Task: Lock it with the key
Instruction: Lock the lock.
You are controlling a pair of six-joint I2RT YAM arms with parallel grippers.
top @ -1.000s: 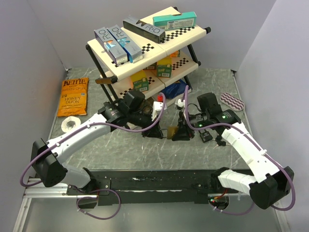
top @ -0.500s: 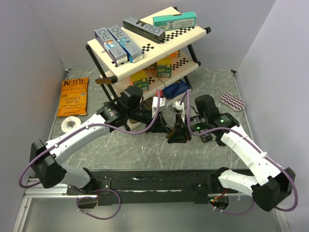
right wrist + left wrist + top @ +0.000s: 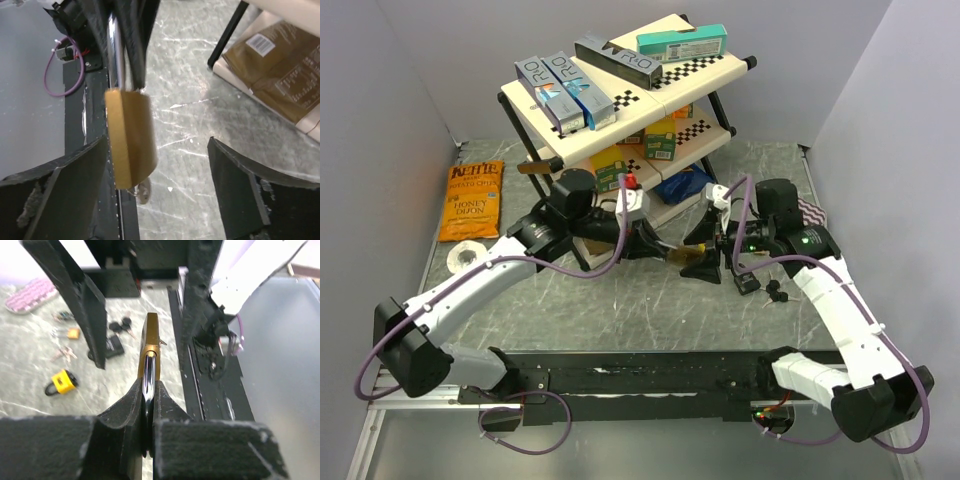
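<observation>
The left end effector [image 3: 148,390] is pressed together on the steel shackle of a brass padlock [image 3: 151,347], holding it in the air above the table [image 3: 620,300]. The lock body juts out past its fingertips. The right end effector [image 3: 157,150] is spread wide, with the padlock body sitting between its two fingers and touching neither. A silvery key [image 3: 141,192] pokes out of the body's end farthest from the left end effector.

The table is grey-green stone-patterned sheet with pale veins, closed in by plain white walls [image 3: 380,100] at the left, back and right. A black rail [image 3: 640,375] runs along its near edge, beneath both end effectors' arms. Behind the two end effectors stands a three-tier shelf rack [image 3: 700,62] with checkered edging, loaded with boxes. Well to the left of the left end effector lie an orange chip bag [image 3: 472,200] and a tape roll [image 3: 466,257]. In the left wrist view, a small yellow padlock [image 3: 62,381] and a pink striped pad [image 3: 30,292] lie on the table beyond the fingers.
</observation>
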